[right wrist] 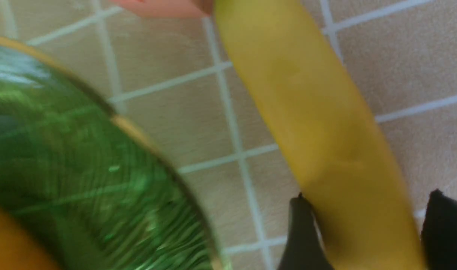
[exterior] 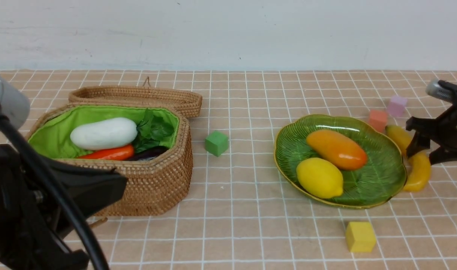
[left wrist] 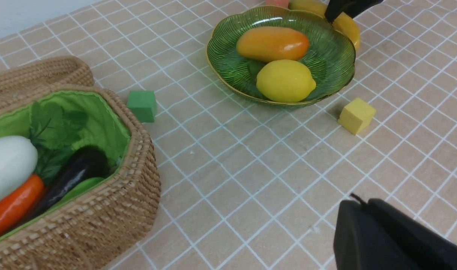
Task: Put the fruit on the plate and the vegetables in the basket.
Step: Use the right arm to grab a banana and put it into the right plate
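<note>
The banana lies on the table just right of the green leaf-shaped plate, outside its rim. My right gripper is open and straddles the banana, one finger against its side and the other a little apart from it. A mango and a lemon rest on the plate. In the wicker basket lie a white radish, a carrot, an eggplant and a light green piece. Up in front of the basket, my left gripper is shut and holds nothing.
The basket's lid lies open behind it. Foam cubes sit on the tiled cloth: a green one between basket and plate, a yellow one in front of the plate, and an orange one and a purple one behind the banana.
</note>
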Robot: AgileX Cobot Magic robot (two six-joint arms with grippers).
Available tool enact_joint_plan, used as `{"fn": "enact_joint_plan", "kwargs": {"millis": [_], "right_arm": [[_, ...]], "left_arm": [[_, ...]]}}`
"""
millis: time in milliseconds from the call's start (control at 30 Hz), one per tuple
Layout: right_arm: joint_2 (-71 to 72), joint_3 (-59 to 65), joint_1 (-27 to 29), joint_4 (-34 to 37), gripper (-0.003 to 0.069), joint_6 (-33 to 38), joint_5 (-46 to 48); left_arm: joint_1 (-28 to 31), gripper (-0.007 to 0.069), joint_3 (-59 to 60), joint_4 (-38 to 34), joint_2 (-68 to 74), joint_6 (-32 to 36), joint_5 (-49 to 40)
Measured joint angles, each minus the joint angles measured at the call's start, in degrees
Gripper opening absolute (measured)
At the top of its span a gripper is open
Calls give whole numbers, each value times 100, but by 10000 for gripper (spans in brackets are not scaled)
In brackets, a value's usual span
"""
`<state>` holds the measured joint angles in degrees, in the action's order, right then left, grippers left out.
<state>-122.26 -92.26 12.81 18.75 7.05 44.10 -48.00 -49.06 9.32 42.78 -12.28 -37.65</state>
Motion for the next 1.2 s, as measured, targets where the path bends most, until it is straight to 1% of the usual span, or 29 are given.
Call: {"fn": "enact_joint_plan", "kwargs": {"millis": [133, 200, 267, 300, 433, 500, 567, 633, 700, 733, 767, 800, 867, 967, 1000, 1067, 1100, 1133, 1200], "right_arm": [[-136, -14, 0, -188, 424, 7, -57], [-164, -30, 0, -265, 394, 7, -62], [-172, -52, 0, -294, 340, 14, -36], [-172, -64, 0, -339, 332, 14, -5], [-44, -111, -7, -522, 332, -66, 364], [263, -118, -36, -610, 332, -290, 882], [481, -126, -84, -640, 332, -412, 1069], [973, -127, -301, -611, 332, -742, 1406], [1079, -127, -410, -547, 332, -841, 1509], [1146, -127, -587, -420, 332, -911, 1559], [1139, -121, -771, -368, 332, -936, 1546], [1133, -121, -796, -361, 332, -937, 1541], [1000, -76, -1034, -340, 332, -1078, 1466], [746, -57, -1199, -349, 332, -1424, 1254], [746, -57, -1199, -349, 332, -1424, 1236], [604, -56, -1239, -354, 367, -1592, 1123], [586, -56, -1248, -354, 407, -1616, 1110], [578, -56, -1248, -354, 407, -1623, 1111], [609, -56, -1252, -354, 557, -1656, 1151]], "left_arm": [[0, 6, 0, -22, 0, 0, -33], [0, 8, 0, -39, 0, 0, -49], [0, 8, 0, -39, 0, 0, -59], [0, 8, 0, -39, 0, 0, -75], [0, 8, 0, -39, 0, 0, -139], [0, 8, 0, -39, 7, 0, -160], [0, 8, 0, -39, 7, 5, -160], [0, 8, 0, -5, 7, 6, -130], [0, 8, 0, 24, 7, 6, -122], [0, 8, 0, 70, 7, 18, -122], [0, 8, 0, 92, 7, 23, -128], [0, 8, 0, 93, 7, 23, -128], [0, 8, 0, 98, 7, 23, -150], [0, 8, 0, 113, 7, 23, -194], [0, 8, 0, 119, 7, 23, -194], [0, 8, 0, 167, 7, 23, -223], [0, 8, 0, 197, 7, 23, -227], [0, 8, 0, 217, 7, 23, -227], [0, 8, 0, 328, 7, 23, -227]]}}
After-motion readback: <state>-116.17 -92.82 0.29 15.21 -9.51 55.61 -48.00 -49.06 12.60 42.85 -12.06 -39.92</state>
